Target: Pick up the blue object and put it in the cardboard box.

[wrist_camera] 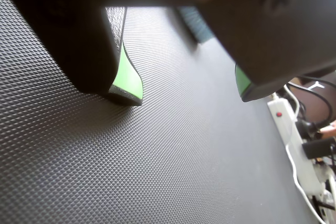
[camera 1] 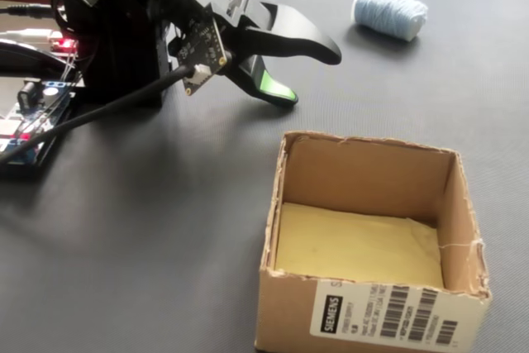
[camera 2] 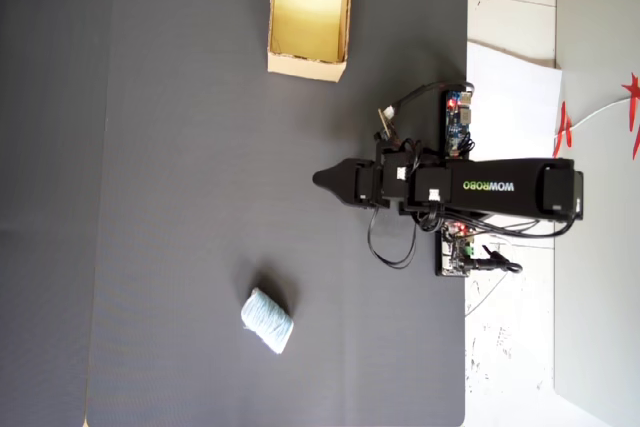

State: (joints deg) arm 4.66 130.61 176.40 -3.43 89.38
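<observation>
- Surface: dark grey mat (camera 2: 180, 147) with a fine dimpled texture covers the table; a pale floor shows past its right edge in the overhead view.
- Landmark: the cardboard box (camera 1: 372, 287), tan, open-topped, yellowish inside, empty. A white barcode label (camera 1: 388, 320) sits on its near wall in the fixed view.
- The gripper (camera 1: 307, 72) is well apart from the box, beyond its far-left corner in the fixed view. Jaws parted, nothing between them; green pads (wrist_camera: 128, 74) on the inner faces, clear in the wrist view, where only bare mat lies between the tips.
- Gripper low, close over the mat; contact with the mat cannot be told.
- The blue object (camera 1: 390, 11), a pale blue ribbed roll, lies on its side on the mat, well beyond the box's far wall in the fixed view, untouched and apart from the gripper.
- Overhead: roll (camera 2: 268, 320) and box (camera 2: 308, 67) are on opposite sides of the arm (camera 2: 480, 187).
- White power strip (wrist_camera: 289, 135) at the mat's edge in the wrist view.
</observation>
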